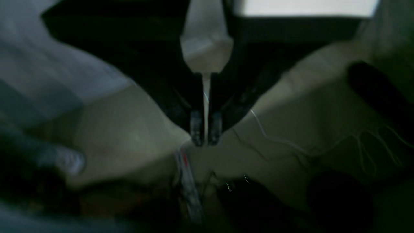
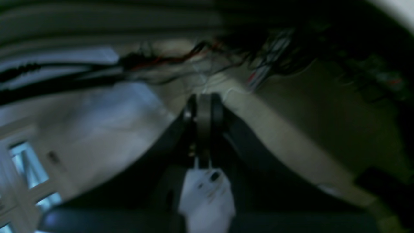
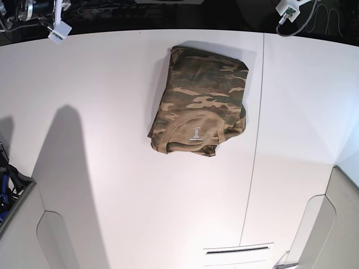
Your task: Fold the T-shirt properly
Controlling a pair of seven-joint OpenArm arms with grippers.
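Observation:
The T-shirt [image 3: 201, 102] lies folded into a compact rectangle at the upper middle of the white table [image 3: 101, 168]. It is camouflage print, with its collar and a small pale mark toward the near edge. My left gripper [image 1: 206, 136] shows in the blurred left wrist view with its fingers together and nothing between them. My right gripper [image 2: 203, 100] shows in the right wrist view, also with fingers together and empty. Both are away from the shirt, which shows in neither wrist view. Only a small white part of each arm reaches the base view, at the top left [image 3: 59, 31] and top right [image 3: 289, 10].
A seam [image 3: 255, 140] runs down the table right of the shirt. Grey panels stand at the lower left [image 3: 22, 235] and lower right [image 3: 331, 230] corners. The wrist views are dark and blurred, showing loose cables [image 2: 155, 63] and pale surfaces.

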